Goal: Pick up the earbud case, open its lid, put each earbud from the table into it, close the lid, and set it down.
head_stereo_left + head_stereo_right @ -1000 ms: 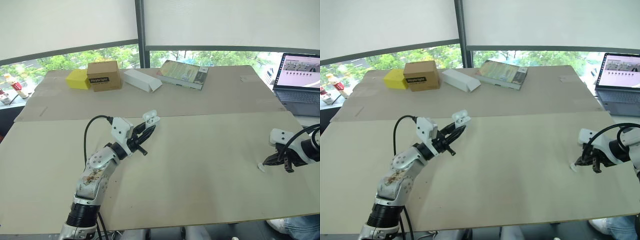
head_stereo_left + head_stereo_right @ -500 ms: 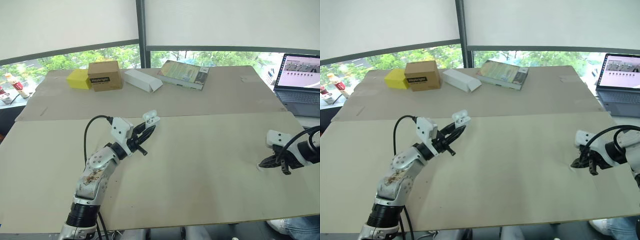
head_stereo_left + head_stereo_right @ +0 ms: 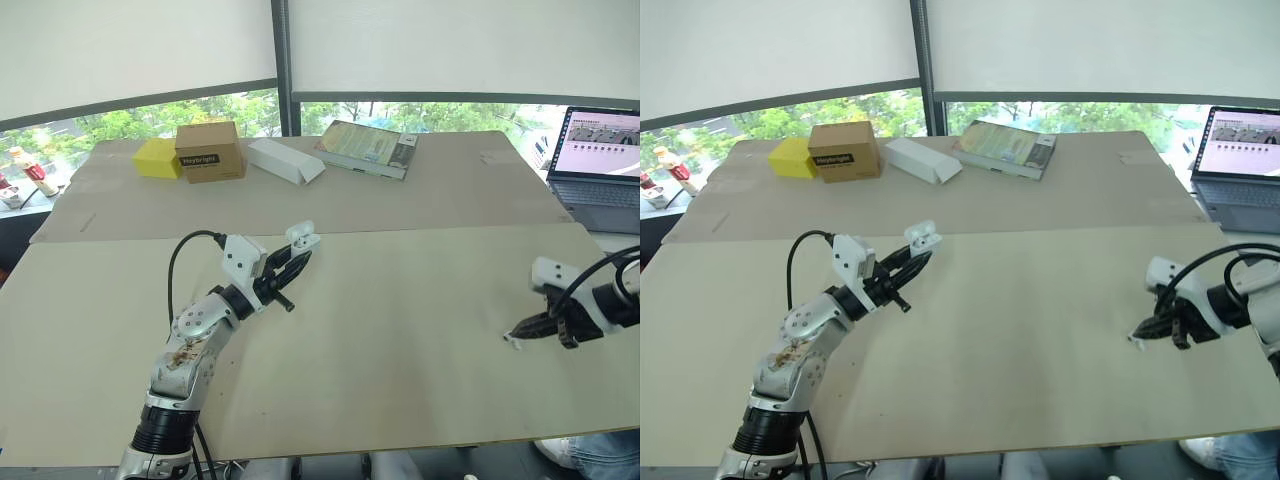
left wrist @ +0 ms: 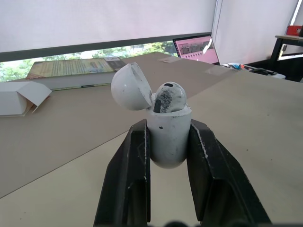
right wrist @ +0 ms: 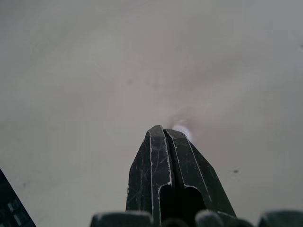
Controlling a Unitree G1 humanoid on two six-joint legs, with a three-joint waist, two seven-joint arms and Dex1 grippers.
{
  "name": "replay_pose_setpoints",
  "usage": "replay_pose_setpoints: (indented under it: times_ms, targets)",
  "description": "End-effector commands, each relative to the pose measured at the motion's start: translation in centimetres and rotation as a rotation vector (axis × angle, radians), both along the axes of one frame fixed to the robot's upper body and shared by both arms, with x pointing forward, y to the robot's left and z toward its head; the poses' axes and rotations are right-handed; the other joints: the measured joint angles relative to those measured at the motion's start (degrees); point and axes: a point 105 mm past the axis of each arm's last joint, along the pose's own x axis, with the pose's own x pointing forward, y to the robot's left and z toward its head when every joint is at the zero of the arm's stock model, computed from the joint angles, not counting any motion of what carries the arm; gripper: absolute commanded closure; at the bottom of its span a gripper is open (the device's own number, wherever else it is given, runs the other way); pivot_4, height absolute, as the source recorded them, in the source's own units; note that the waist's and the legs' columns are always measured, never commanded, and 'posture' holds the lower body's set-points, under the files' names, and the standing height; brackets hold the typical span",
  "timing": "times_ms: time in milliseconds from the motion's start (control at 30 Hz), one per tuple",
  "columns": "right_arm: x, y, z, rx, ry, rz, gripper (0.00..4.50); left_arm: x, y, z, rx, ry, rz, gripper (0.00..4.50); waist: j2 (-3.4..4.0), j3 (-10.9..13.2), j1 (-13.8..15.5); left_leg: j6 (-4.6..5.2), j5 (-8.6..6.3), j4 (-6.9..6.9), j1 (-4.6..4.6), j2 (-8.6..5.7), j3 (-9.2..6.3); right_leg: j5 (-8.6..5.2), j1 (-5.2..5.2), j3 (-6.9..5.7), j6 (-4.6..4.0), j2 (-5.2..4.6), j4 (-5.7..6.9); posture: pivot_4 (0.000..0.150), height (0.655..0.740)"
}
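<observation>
The white earbud case [image 4: 169, 135] is held upright in my left gripper [image 4: 168, 125], whose fingers are shut on its sides, above the table's left-centre [image 3: 302, 237]. Its lid [image 4: 131, 87] is swung open, and one earbud [image 4: 168, 98] sits in the case. Far to the right, my right gripper [image 3: 517, 338] is low over the table, shut and empty beside the other small white earbud [image 3: 1134, 340]. That earbud peeks out as a white spot at the fingertips [image 5: 181, 129] in the right wrist view.
Along the far side of the table [image 3: 400, 300] lie a yellow box [image 3: 155, 158], a brown box [image 3: 208, 150], a white carton [image 3: 285, 160] and a book [image 3: 366, 148]. An open laptop [image 3: 600, 160] stands at the right edge.
My right gripper has shifted a little to the left. The left arm and the case have stayed where they were.
</observation>
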Motion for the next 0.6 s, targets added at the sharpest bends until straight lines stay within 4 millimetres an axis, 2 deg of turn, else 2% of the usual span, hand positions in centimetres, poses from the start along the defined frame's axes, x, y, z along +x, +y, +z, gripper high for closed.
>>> replay_pose_setpoints:
  times_ms: [33,67,100,167,267,367,500,600]
  targets:
    - [0.5,0.8,3.4,0.065,-0.063,-0.014,4.49,-0.2,-0.1,1.2,0.000,-0.057,-0.009,3.95,0.00,0.0,0.1,0.00,0.00,0.00,0.00,0.01,-0.01,0.00,0.00,-0.02,0.00,0.01,-0.01,0.150,0.7400]
    - [0.4,1.3,3.7,0.078,-0.061,-0.019,4.49,-0.2,0.0,1.2,0.000,-0.056,-0.008,3.95,0.00,0.0,0.1,0.00,0.00,0.00,-0.01,0.01,-0.02,0.00,0.00,-0.02,0.00,0.01,-0.02,0.150,0.7400]
    - [0.3,1.6,3.8,0.086,-0.055,-0.027,4.21,-0.2,0.0,1.2,0.000,-0.056,-0.007,3.95,0.00,0.0,0.1,0.01,-0.01,0.00,-0.01,0.02,-0.02,0.00,0.00,-0.02,0.00,0.01,-0.02,0.150,0.7400]
    - [0.0,2.1,3.8,0.092,-0.049,-0.038,3.64,-0.2,0.0,1.1,0.000,-0.056,-0.006,3.95,0.00,0.0,0.2,0.01,-0.01,0.00,-0.03,0.01,-0.04,0.00,0.00,-0.02,0.00,0.01,-0.02,0.150,0.7400]
    - [-0.9,2.1,2.7,0.042,-0.028,-0.071,2.49,-0.3,0.0,1.1,-0.002,-0.054,-0.002,3.95,0.00,0.0,0.7,0.02,-0.02,0.03,-0.09,-0.01,-0.12,0.00,0.00,-0.06,0.00,-0.01,-0.01,0.150,0.7400]
    - [-1.1,1.3,1.9,0.002,-0.046,-0.140,1.56,-0.4,0.0,0.9,-0.003,-0.050,-0.002,3.95,0.00,0.0,0.7,0.04,-0.02,0.07,-0.09,-0.03,-0.11,0.00,0.00,-0.05,0.01,-0.03,-0.01,0.150,0.7400]
    - [0.0,-0.4,1.4,-0.043,-0.137,-0.298,0.09,-0.5,-0.1,0.8,-0.004,-0.045,-0.002,3.95,0.00,0.0,0.3,0.03,-0.02,0.10,-0.07,-0.04,-0.07,0.01,0.00,-0.04,0.02,-0.04,0.02,0.150,0.7400]
    - [-0.5,-0.5,0.7,-0.028,-0.113,-0.362,0.03,-0.5,-0.1,0.8,-0.005,-0.043,-0.003,3.95,0.00,0.0,0.2,0.02,-0.01,0.07,-0.06,0.00,-0.08,0.01,0.00,-0.05,0.01,0.00,0.02,0.150,0.7400]
